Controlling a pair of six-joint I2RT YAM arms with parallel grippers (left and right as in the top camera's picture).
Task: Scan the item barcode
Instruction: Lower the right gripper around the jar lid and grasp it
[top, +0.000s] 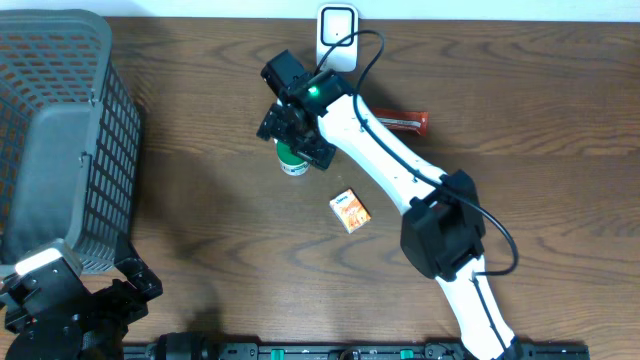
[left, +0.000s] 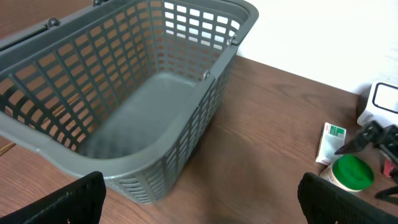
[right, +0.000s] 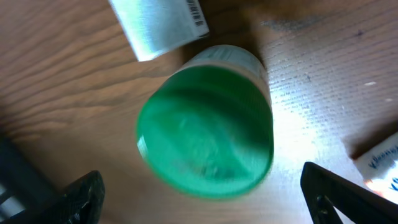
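Observation:
A round jar with a green lid (right: 205, 130) stands upright on the table, seen from straight above in the right wrist view. My right gripper (right: 211, 199) hangs over it, open, its fingertips (right: 81, 199) wide on either side and holding nothing. A small white box with a printed barcode (right: 158, 25) lies just beyond the jar. From overhead, the right gripper (top: 292, 130) sits over the jar (top: 293, 162), a short way from the white scanner (top: 338, 35) at the table's back edge. My left gripper (left: 202, 205) is open and empty near the basket.
A large grey mesh basket (top: 60, 130) fills the left side. An orange box (top: 350, 210) lies in front of the jar and a red packet (top: 405, 122) to the right of the right arm. The left gripper (top: 120, 295) rests at the front left corner.

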